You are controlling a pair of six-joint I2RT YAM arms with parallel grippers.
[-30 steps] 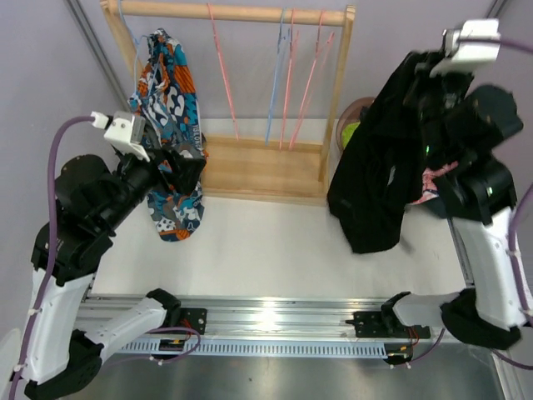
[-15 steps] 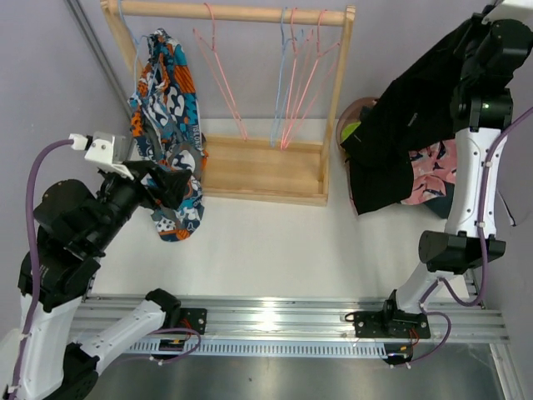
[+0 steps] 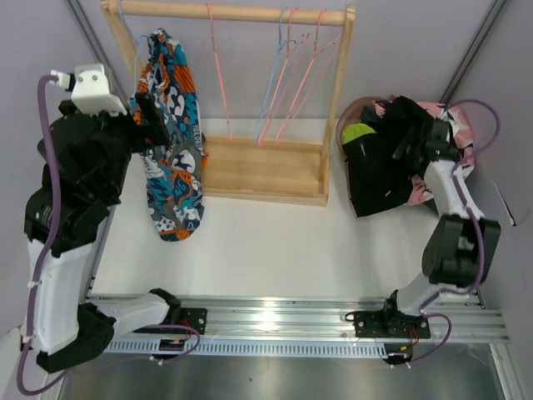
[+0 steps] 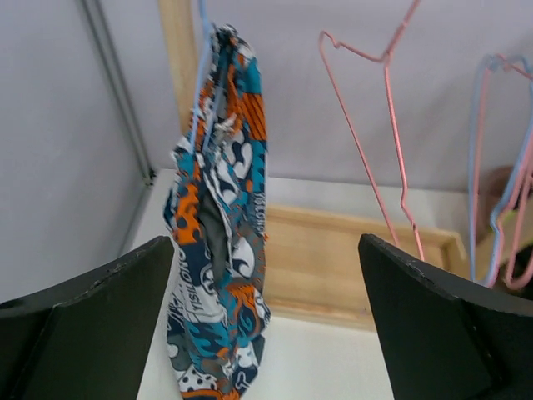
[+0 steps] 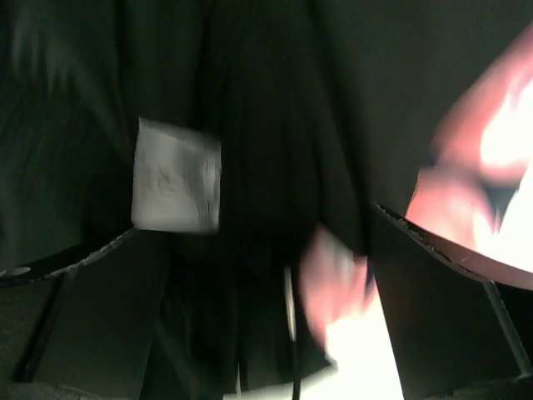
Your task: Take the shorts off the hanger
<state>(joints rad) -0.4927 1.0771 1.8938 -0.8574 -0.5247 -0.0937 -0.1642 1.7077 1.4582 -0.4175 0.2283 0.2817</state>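
The top view shows the pile at right: plain black fabric shorts [image 3: 379, 171] heaped beside lime green shorts [image 3: 356, 133] and pink printed shorts [image 3: 429, 187], with the right gripper [image 3: 412, 142] directly over the black fabric. The right wrist view is blurred: fingers spread wide, gripping nothing, black cloth with a white label [image 5: 176, 175] close beyond. In the left wrist view the left gripper [image 4: 265, 250] is spread wide and empty. The blue-orange-white print shorts [image 4: 218, 250] hang on a blue wire hanger [image 4: 200, 83] on the light wooden rack [image 3: 266, 167], just ahead, apart from the fingers.

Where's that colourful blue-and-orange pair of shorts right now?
Seen from above, the multicolour shorts hang at the left end of the wooden rack, beside the left gripper.
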